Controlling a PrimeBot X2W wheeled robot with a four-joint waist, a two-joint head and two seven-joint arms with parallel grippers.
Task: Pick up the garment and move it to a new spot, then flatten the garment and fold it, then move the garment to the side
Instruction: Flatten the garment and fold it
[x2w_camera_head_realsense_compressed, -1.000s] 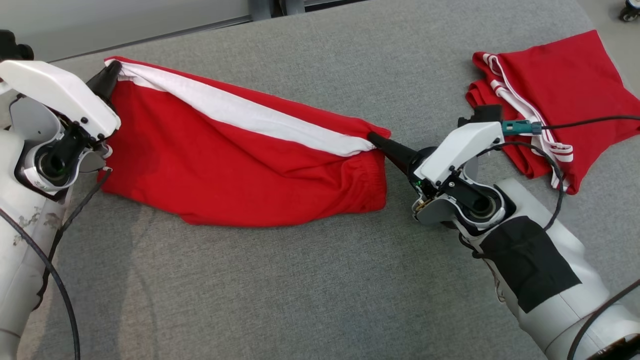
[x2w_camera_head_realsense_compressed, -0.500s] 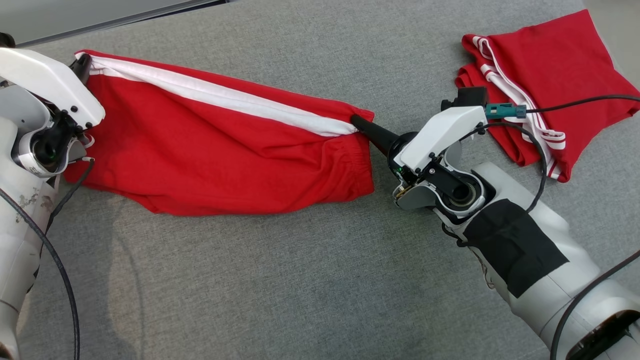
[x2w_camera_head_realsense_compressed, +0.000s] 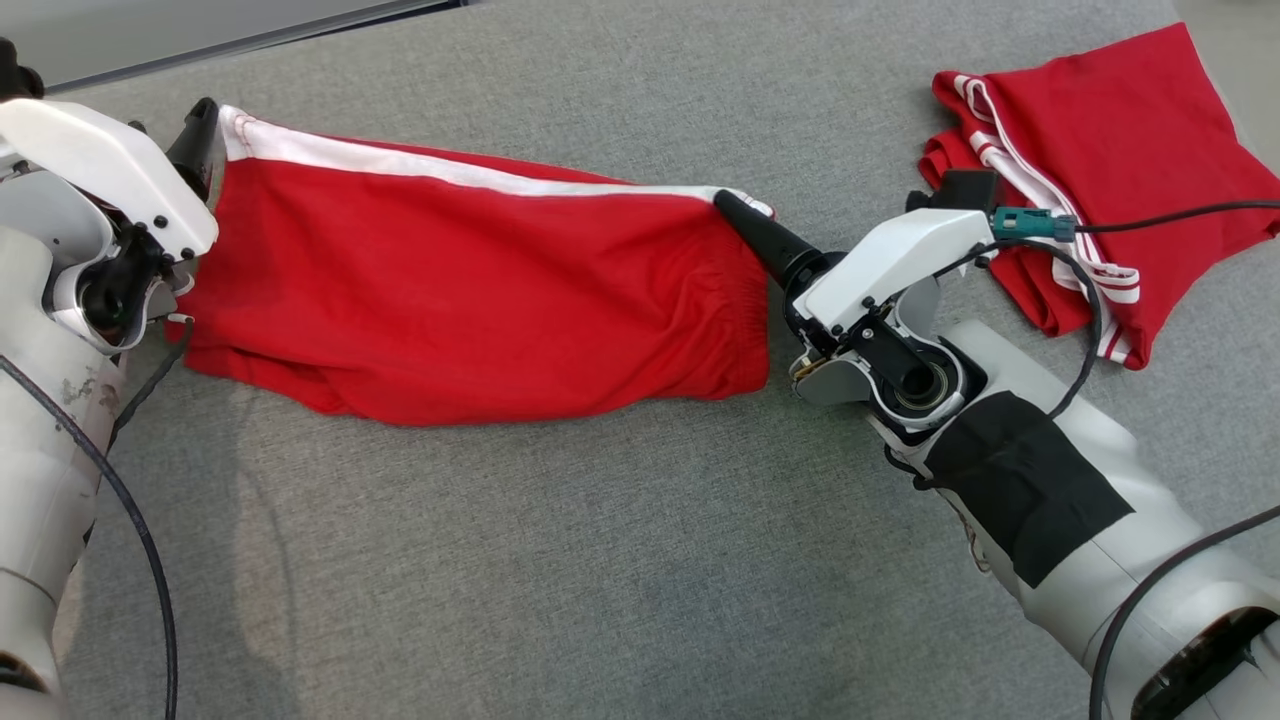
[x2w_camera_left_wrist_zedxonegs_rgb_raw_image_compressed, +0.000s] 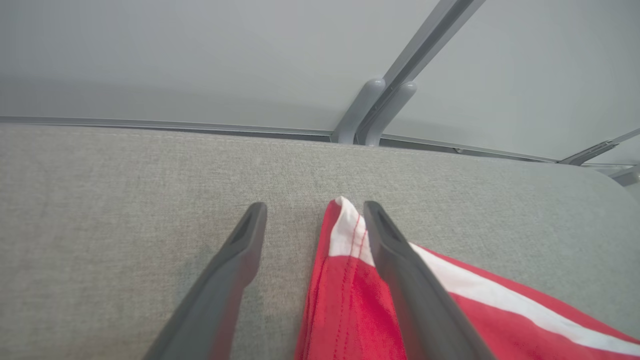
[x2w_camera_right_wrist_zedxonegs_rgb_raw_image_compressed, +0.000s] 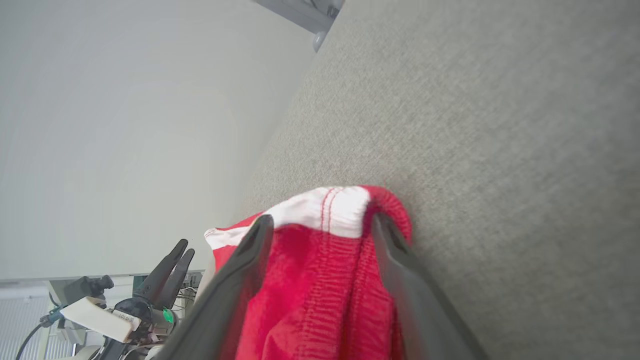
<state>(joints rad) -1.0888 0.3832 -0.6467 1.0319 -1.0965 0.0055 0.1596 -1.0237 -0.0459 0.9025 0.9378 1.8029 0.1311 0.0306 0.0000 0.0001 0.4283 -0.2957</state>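
The garment (x2w_camera_head_realsense_compressed: 470, 290) is a pair of red shorts with a white side stripe, lying flat and stretched sideways across the grey surface. My left gripper (x2w_camera_head_realsense_compressed: 200, 125) is at its far left corner. In the left wrist view the gripper (x2w_camera_left_wrist_zedxonegs_rgb_raw_image_compressed: 315, 206) stands open, and the garment's corner (x2w_camera_left_wrist_zedxonegs_rgb_raw_image_compressed: 345, 295) lies loose between the fingers, against the right one. My right gripper (x2w_camera_head_realsense_compressed: 735, 205) is at the far right corner by the elastic waistband. In the right wrist view this gripper (x2w_camera_right_wrist_zedxonegs_rgb_raw_image_compressed: 322, 219) is open, with the bunched waistband (x2w_camera_right_wrist_zedxonegs_rgb_raw_image_compressed: 315, 300) between its spread fingers.
A second red garment with white stripes (x2w_camera_head_realsense_compressed: 1100, 160) lies folded at the back right, just behind my right wrist. The grey padded surface (x2w_camera_head_realsense_compressed: 600, 550) has bare room in front of the shorts. Its far edge (x2w_camera_head_realsense_compressed: 300, 30) runs close behind the left gripper.
Both grippers have gone from shut on the garment's corners to open. The lifted upper edge has come down, so the white stripe now lies as a thin band along the far edge.
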